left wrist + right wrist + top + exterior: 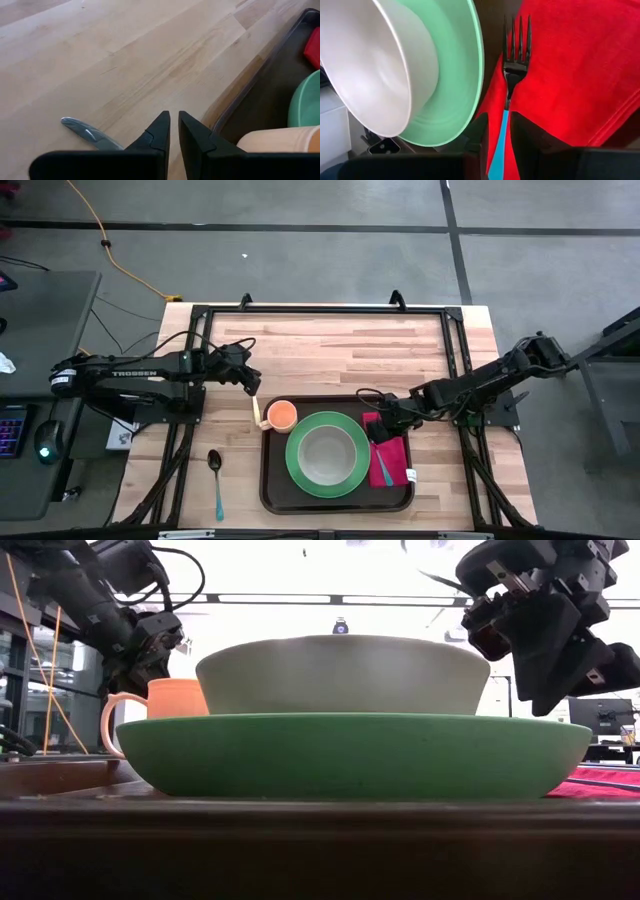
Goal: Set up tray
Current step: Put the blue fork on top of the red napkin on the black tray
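tray nearly dressed, fork under your right gripper, spoon left outside.

the large dark brown plastic tray (275,490) sat at the table's near edge, holding the round green plate (295,470) with a pale bowl (327,454), an orange mug (281,416) and a magenta cloth napkin (392,464). your right gripper (496,131) hovered over the blue-handled black fork (512,70) on the napkin. your left gripper (174,129), fingers nearly pressed together and empty, hovered beside the mug and could knock it. the teal-handled spoon (216,480) lay outside the tray.
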Motion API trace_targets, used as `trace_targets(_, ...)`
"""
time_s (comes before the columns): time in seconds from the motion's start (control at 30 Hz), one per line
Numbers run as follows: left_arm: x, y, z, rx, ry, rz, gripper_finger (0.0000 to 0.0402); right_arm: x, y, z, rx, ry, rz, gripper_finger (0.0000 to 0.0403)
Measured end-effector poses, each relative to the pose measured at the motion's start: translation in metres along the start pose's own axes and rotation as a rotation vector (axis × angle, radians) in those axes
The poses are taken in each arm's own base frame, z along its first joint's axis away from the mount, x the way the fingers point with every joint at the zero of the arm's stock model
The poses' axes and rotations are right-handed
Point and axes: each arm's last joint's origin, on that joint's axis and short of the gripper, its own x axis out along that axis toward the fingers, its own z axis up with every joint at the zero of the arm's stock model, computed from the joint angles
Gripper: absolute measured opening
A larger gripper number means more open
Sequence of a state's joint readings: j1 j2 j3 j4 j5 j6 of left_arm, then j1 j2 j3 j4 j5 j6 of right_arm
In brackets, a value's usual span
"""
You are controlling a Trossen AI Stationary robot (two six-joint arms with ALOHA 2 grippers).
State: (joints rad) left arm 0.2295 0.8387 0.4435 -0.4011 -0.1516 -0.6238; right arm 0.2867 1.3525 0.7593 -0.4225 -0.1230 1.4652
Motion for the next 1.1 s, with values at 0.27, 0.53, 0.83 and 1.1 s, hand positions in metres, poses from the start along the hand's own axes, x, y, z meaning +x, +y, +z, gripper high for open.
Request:
trace_targets(0.27, 0.0000, 0.0000, 0.0000, 0.002, 0.000, 0.000, 0.0067, 0.0000, 0.0002, -0.0015, -0.007, 0.054, 0.007, 0.0057)
trace_targets(0.53, 0.0000, 0.0000, 0.0000, -0.008, 0.000, 0.000, 0.0067, 0.0001, 0.0004, -0.0011, -0.005, 0.042, 0.010, 0.0056)
trace_targets(0.83, -0.0001, 0.0034, -0.0039, -0.002, 0.033, 0.046, 0.0067, 0.0003, -0.0017, -0.0016, 0.006, 0.040, -0.013, 0.0058)
trace_targets(1.1, -0.0001, 0.0036, -0.0047, 0.001, 0.045, 0.042, 0.0067, -0.0009, -0.0023, -0.0010, 0.073, 0.011, -0.053, 0.0060)
